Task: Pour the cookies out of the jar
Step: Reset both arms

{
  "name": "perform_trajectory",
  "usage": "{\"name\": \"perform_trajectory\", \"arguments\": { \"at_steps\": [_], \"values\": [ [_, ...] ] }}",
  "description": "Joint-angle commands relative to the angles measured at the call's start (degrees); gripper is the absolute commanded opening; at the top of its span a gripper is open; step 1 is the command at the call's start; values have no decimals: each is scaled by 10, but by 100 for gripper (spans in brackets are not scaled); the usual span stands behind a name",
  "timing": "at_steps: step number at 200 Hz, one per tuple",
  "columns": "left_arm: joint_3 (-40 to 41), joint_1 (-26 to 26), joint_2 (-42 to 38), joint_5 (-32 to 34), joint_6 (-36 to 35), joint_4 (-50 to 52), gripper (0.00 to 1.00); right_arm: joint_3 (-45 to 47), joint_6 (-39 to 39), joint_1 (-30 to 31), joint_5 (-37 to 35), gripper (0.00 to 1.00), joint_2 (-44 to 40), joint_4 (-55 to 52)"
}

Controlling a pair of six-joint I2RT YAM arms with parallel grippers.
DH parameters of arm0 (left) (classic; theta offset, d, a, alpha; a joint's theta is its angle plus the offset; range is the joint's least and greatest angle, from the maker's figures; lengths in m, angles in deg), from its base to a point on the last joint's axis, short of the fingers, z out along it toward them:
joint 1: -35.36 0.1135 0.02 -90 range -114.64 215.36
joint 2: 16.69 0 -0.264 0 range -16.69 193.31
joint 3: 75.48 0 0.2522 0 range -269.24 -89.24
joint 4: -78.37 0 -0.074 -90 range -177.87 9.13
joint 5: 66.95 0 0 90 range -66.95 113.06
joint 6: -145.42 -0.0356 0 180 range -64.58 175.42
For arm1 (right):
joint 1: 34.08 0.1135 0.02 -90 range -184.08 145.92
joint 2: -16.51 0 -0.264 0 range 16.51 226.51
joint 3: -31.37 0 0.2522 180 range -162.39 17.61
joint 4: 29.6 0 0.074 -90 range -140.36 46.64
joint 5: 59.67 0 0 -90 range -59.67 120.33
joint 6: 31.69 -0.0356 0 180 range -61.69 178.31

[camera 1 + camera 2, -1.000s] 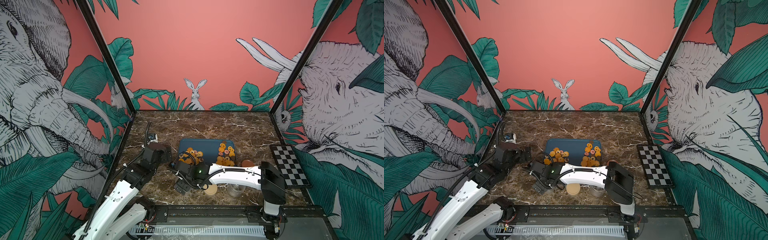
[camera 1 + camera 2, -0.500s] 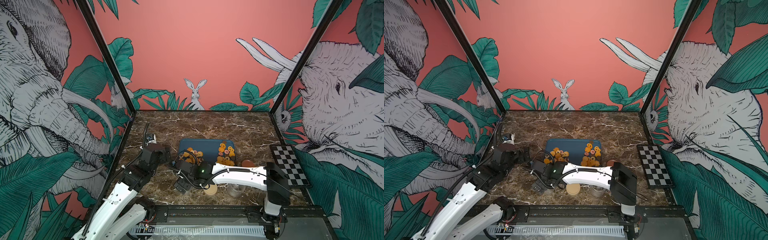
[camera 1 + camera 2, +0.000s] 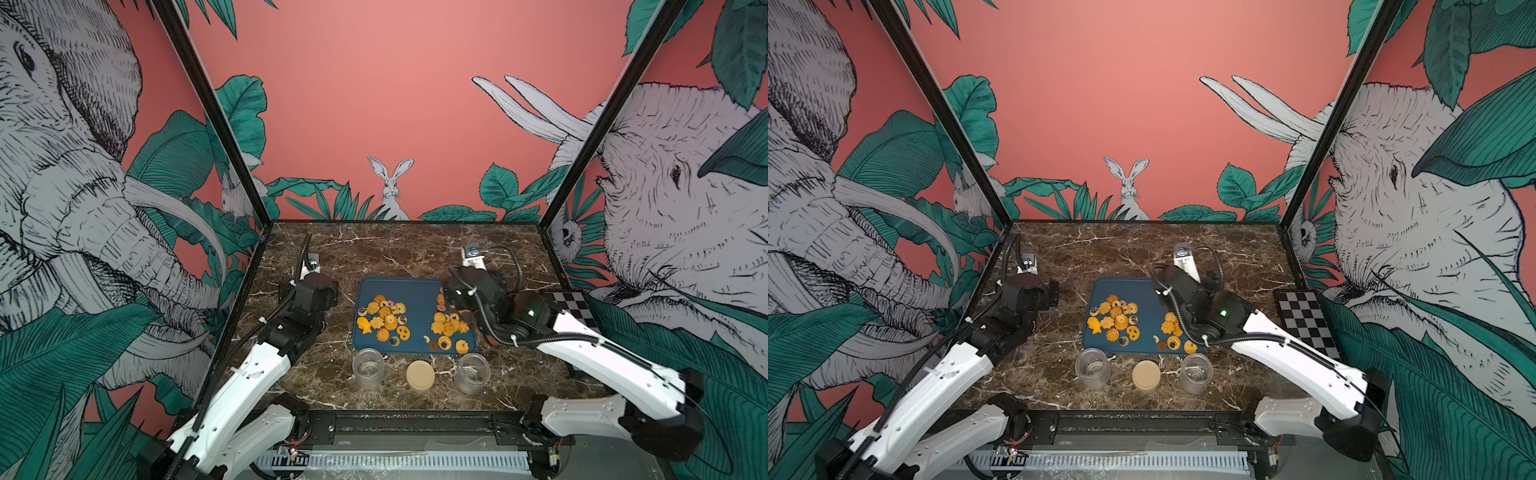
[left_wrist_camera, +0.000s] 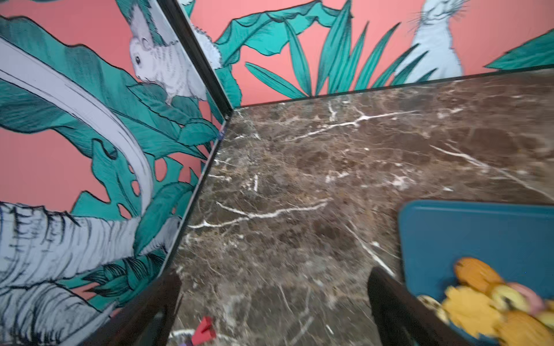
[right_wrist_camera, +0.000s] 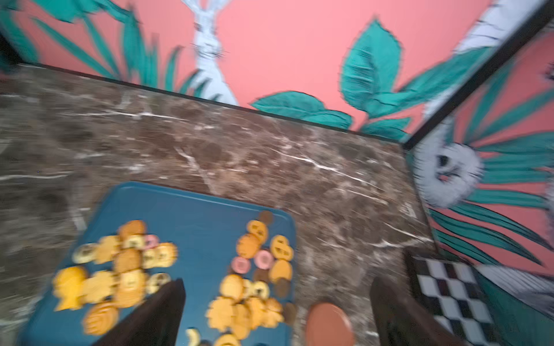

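Observation:
The cookies lie in two heaps on a blue tray (image 3: 419, 291) (image 3: 1144, 328): a left heap (image 3: 384, 320) (image 3: 1115, 318) and a right heap (image 3: 449, 328) (image 5: 248, 308). In both top views two clear empty jars stand upright in front of the tray, one left (image 3: 368, 368) (image 3: 1093, 368) and one right (image 3: 469, 373) (image 3: 1197, 372). My left gripper (image 3: 318, 291) (image 4: 274, 278) is open over bare marble, left of the tray. My right gripper (image 3: 465, 286) (image 5: 278, 284) is open above the tray's right edge, holding nothing.
A tan lid (image 3: 420, 375) (image 3: 1146, 375) lies between the jars. A reddish-brown lid (image 5: 328, 325) lies on the marble just right of the tray. A checkerboard (image 3: 573, 307) (image 5: 449, 293) lies by the right wall. Walls enclose the table on three sides.
My right arm has swung from the front left, where it covered the left jar, back to the tray's right edge. The left jar now shows, standing alone. The left arm barely moved.

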Motion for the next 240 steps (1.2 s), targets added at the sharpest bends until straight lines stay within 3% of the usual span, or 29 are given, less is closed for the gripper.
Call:
{"name": "perform_trajectory", "arguments": {
  "at_steps": [1,22,55,88,129,136,142,147,157,176,191,202,216,240],
  "values": [
    [40,79,46,13,-61,-152,99,120,61,-43,-93,100,-84,109],
    [82,144,96,-59,-32,-247,99,213,95,-149,-78,100,-141,208],
    [170,155,173,-134,-75,-466,99,309,139,-269,-82,99,-132,364],
    [227,158,247,-170,-106,-621,99,339,170,-352,-69,100,-18,476],
    [229,180,337,-258,-107,-707,98,435,324,-400,45,100,192,903],
    [228,180,358,-265,-113,-734,99,433,335,-402,60,100,212,921],
    [223,181,363,-268,-115,-740,99,430,336,-421,145,99,232,923],
    [216,184,355,-268,-109,-715,99,422,334,-433,175,99,234,911],
    [199,195,346,-282,-97,-658,99,394,295,-474,262,100,216,808],
    [198,203,353,-283,-89,-668,99,411,249,-563,463,100,217,836],
    [197,203,352,-283,-89,-662,99,427,264,-562,476,99,222,862],
    [199,203,355,-283,-89,-671,100,462,263,-555,476,99,248,965],
    [195,203,349,-285,-88,-652,99,449,268,-554,468,99,229,902],
    [198,202,347,-284,-89,-657,100,458,266,-540,416,99,233,931]
  ]
}}
